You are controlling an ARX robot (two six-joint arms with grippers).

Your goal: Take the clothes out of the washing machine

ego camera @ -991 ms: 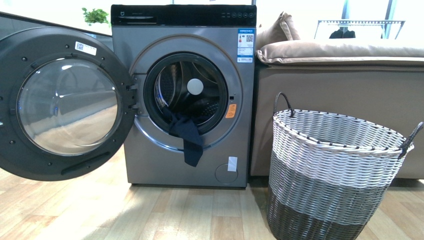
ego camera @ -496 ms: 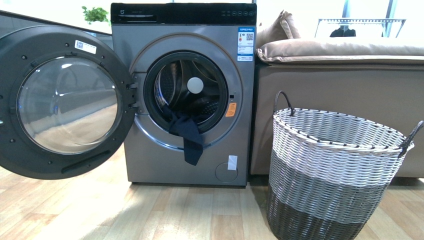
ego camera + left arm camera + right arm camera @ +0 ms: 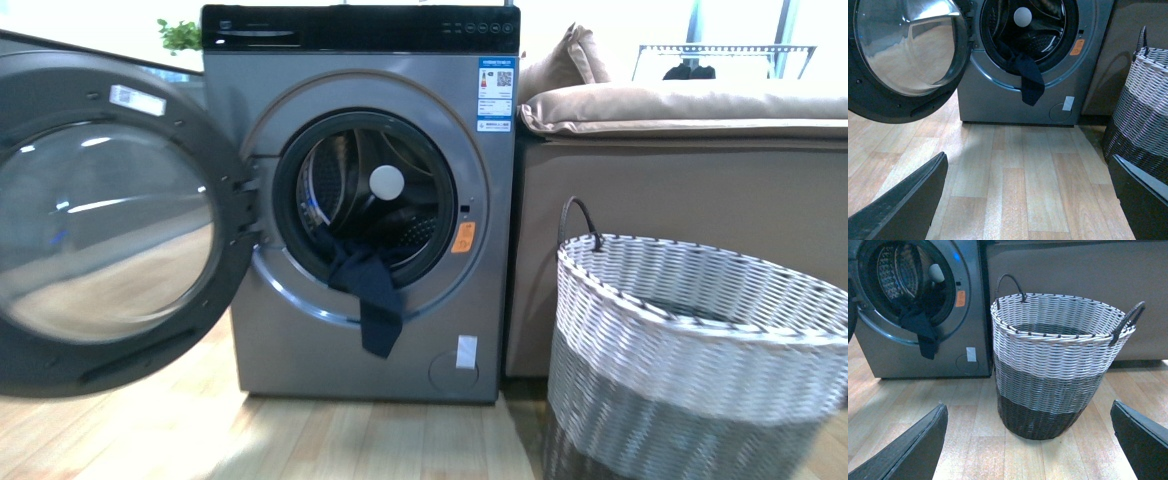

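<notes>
The grey washing machine (image 3: 360, 330) stands ahead with its round door (image 3: 110, 230) swung open to the left. A dark navy garment (image 3: 372, 290) hangs out of the drum over the lower rim; it also shows in the left wrist view (image 3: 1029, 82) and the right wrist view (image 3: 924, 332). My left gripper (image 3: 1030, 200) is open and empty above the wooden floor, well short of the machine (image 3: 998, 102). My right gripper (image 3: 1030, 440) is open and empty, facing the basket. Neither arm shows in the front view.
A white-grey-dark woven basket (image 3: 690, 370) with dark handles stands on the floor right of the machine, also in the right wrist view (image 3: 1058, 365). A beige sofa (image 3: 690, 170) with cushions is behind it. A green plant (image 3: 180, 35) is far back left.
The washing machine, door and basket have grown larger and shifted in the front view, so the view has moved closer. The garment hangs as before.
</notes>
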